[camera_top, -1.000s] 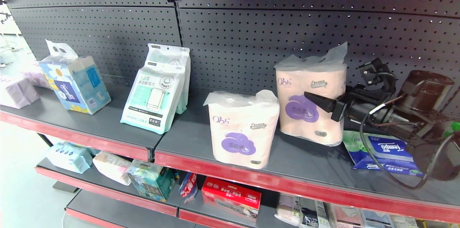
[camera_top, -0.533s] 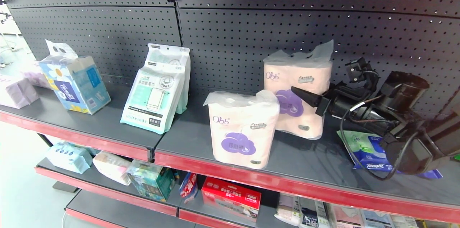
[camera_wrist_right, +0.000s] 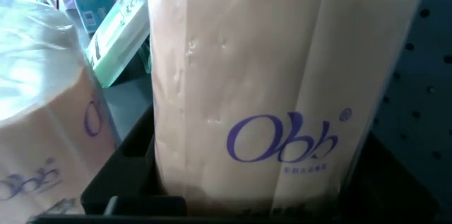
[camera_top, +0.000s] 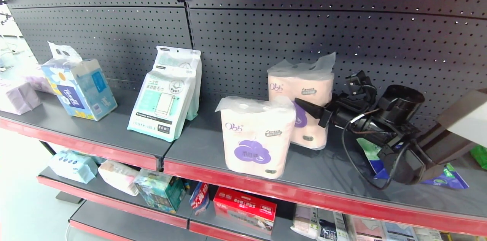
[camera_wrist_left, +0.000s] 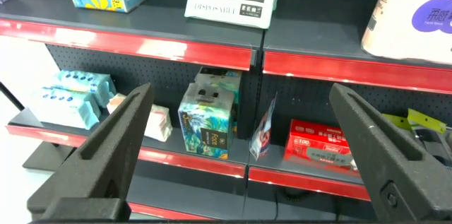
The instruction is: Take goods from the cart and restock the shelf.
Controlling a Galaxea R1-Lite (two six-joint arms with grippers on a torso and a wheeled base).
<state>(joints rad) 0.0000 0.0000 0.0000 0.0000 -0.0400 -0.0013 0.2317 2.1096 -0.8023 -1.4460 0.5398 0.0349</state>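
Now right gripper (camera_top: 311, 109) clamps rear roll pack (camera_top: 298, 87) behind front pack (camera_top: 257, 138), well back from shelf lip (camera_top: 304, 195) — left gripper (camera_wrist_left: 240, 132) gapes.

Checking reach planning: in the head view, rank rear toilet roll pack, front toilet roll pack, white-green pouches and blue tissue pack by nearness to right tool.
1. rear toilet roll pack, gripped in the right tool.
2. front toilet roll pack, just left, in front.
3. white-green pouches, farther left.
4. blue tissue pack, far left.
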